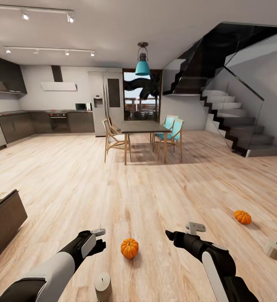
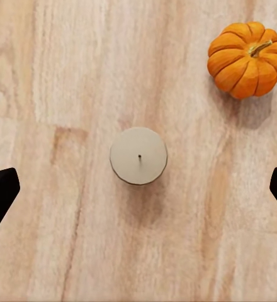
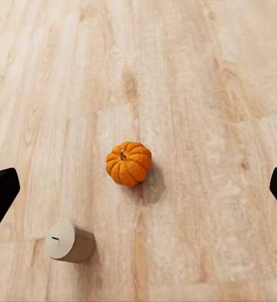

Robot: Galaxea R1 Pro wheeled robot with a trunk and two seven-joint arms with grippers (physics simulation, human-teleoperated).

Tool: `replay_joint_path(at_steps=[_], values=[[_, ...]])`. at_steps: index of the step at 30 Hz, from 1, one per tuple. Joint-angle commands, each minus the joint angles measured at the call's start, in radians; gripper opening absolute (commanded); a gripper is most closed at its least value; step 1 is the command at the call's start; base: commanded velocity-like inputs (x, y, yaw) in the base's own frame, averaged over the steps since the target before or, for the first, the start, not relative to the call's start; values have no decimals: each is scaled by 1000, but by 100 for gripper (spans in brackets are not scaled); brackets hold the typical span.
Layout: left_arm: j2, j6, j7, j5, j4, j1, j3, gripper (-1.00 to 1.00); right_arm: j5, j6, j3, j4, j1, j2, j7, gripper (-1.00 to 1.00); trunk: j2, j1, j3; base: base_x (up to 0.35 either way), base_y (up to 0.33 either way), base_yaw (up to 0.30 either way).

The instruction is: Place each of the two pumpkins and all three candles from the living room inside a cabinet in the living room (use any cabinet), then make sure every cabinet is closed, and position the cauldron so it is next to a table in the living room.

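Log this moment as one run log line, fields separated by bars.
left pincer open above upright candle | right pincer open, empty | pumpkins on floor | second candle upright

Open-plan home: kitchen [image 1: 37, 121], dining table [image 1: 145, 127] (chairs around), staircase [image 1: 235, 121]

- Light wood plank floor [image 1: 147, 193] carries everything.
- One pumpkin [image 1: 129, 248] sits upright, a candle [image 1: 103, 286] standing near it.
- Second pumpkin [image 1: 242, 217] lies well apart, an upright candle [image 1: 274, 249] near it.
- Dining table [image 1: 145, 127] and chairs [image 1: 113, 138] stand farther off.
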Motion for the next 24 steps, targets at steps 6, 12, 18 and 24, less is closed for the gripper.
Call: replay_joint_path(at_steps=[6,12,18,24], values=[[-1,4,7,7,-2,0,2,100,0,5,1,0,0,0,0,100,-43,23,-16,0,0,-96],[-1,4,7,7,-3,0,2,100,0,5,1,0,0,1,0,100,-85,46,-30,0,0,-149],[-1,4,7,7,-2,0,2,100,0,6,1,0,0,1,0,100,-127,69,-48,0,0,-31],[-1,4,7,7,-2,0,2,100,0,5,1,0,0,1,0,100,-169,92,-66,0,0,-5]])
